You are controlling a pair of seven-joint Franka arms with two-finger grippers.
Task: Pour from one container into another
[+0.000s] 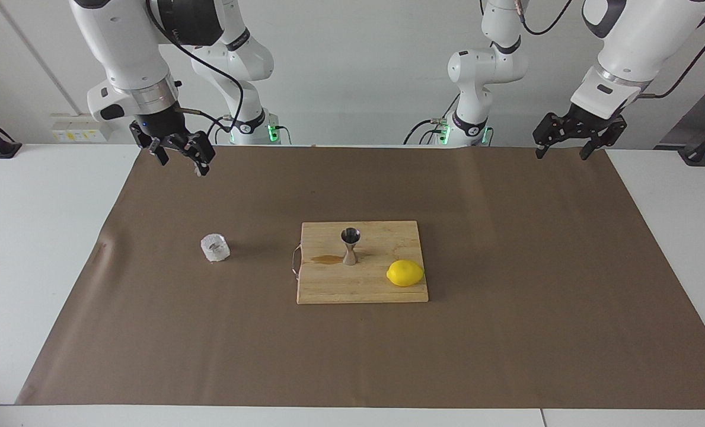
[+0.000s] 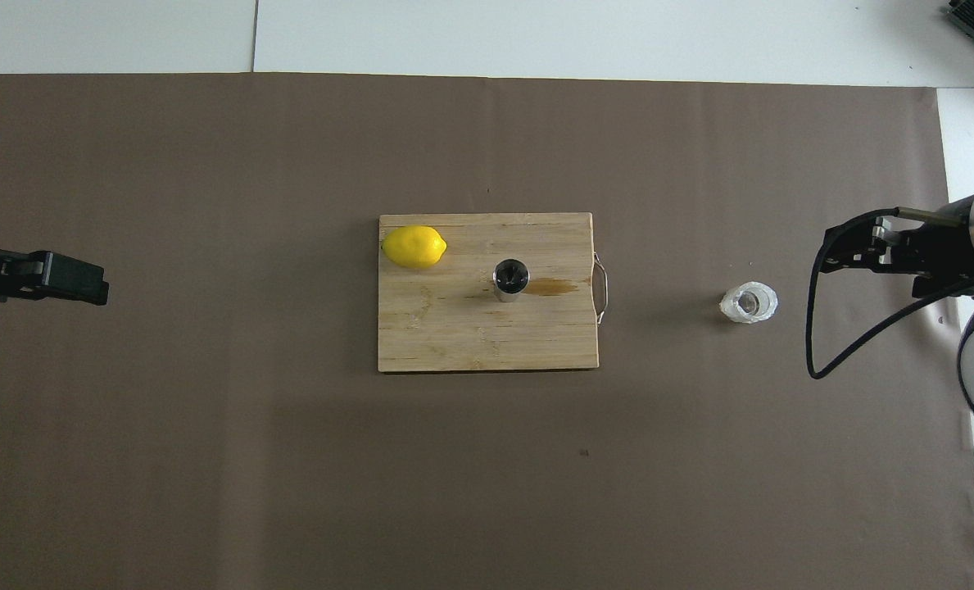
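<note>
Both grippers, right gripper [image 1: 179, 156] and left gripper [image 1: 567, 144], are hanging spread and empty over the tabletop's robot-side edge, well clear of the glass cup [image 1: 215, 248] and the narrow-waisted jigger [image 1: 350, 245].

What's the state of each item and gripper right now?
Glass cup: upright on the brown paper, untouched, toward the right arm's end.
Steel jigger: upright on the cutting board, brown spill beside it.
Lemon: lying on the board near its corner.
Right gripper: open, empty, raised.
Left gripper: open, empty, raised, waiting.
</note>
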